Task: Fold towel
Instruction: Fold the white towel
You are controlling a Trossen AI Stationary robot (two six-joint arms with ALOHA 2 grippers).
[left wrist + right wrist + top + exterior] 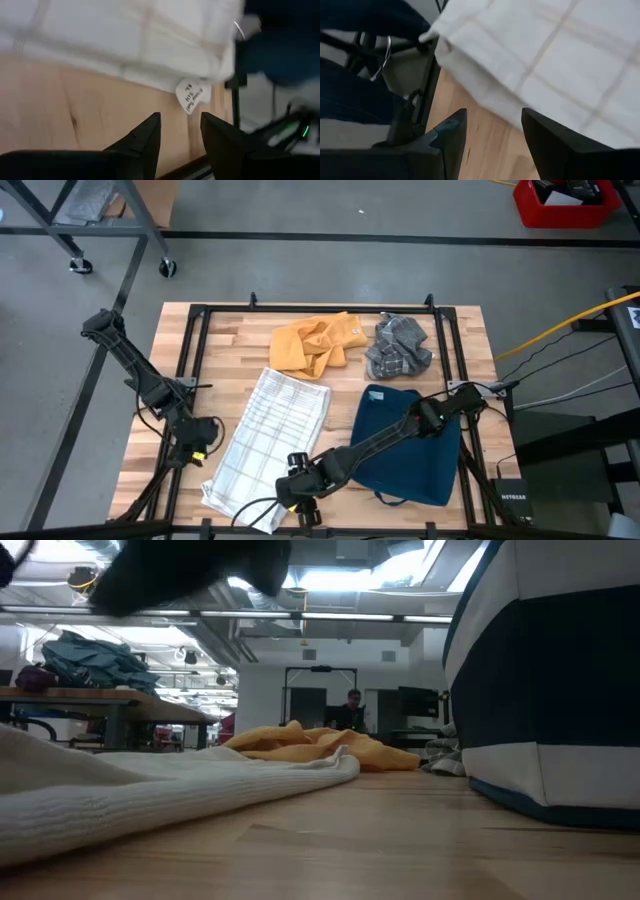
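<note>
Wooden table (pixel 230 340); towel (pixel 270 435) tag (pixel 193 95) in left wrist and high views.

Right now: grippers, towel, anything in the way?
Both grippers open, empty: left gripper beside the white towel, right gripper at its near end. Towel flat, folded over. Navy bag lies alongside.

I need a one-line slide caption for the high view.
Both open hands, left and right, flank the white checked cloth towel on the wooden table.
</note>
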